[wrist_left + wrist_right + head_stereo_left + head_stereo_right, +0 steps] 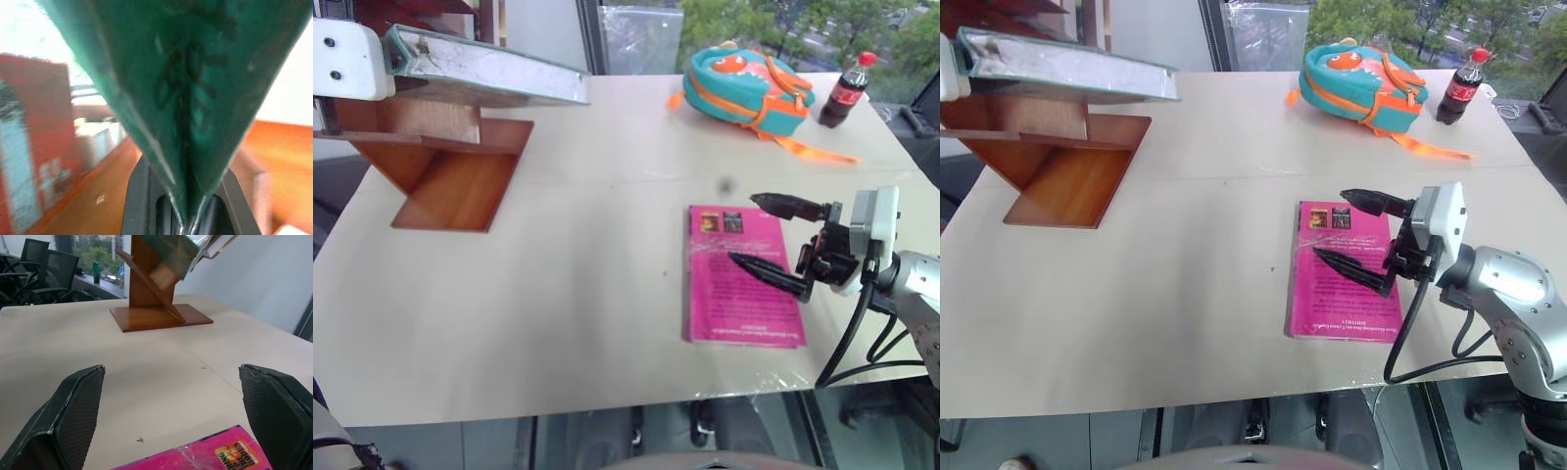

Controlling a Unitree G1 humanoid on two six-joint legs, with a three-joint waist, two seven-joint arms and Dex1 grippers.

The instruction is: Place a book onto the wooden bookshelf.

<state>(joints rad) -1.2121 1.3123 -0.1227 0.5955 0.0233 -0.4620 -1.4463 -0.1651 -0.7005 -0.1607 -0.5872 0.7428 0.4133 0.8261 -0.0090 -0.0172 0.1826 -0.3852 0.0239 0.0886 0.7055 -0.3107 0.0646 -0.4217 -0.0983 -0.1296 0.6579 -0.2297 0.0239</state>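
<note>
The left gripper [188, 215] is clenched on the book [489, 73], whose teal-green cover rises straight out from between the black fingers [139, 196] in the left wrist view. From the head camera the book hangs flat and nearly level in the air, right above the wooden bookshelf [440, 162]; whether it touches the top board there is hard to tell, since the book hides the meeting line. The bookshelf stands on the far left part of the counter [558, 294], its reddish slanted boards rising from a flat base.

Well to the right of the bookshelf, a pink book [739, 274] lies flat on the counter near the front edge. The right gripper [769, 235] hovers over the pink book's right half with its fingers spread wide and nothing between them.

Far from the bookshelf, at the back right of the counter, lies a teal and orange bag [744, 88], and a cola bottle [847, 90] stands upright just beside it.
</note>
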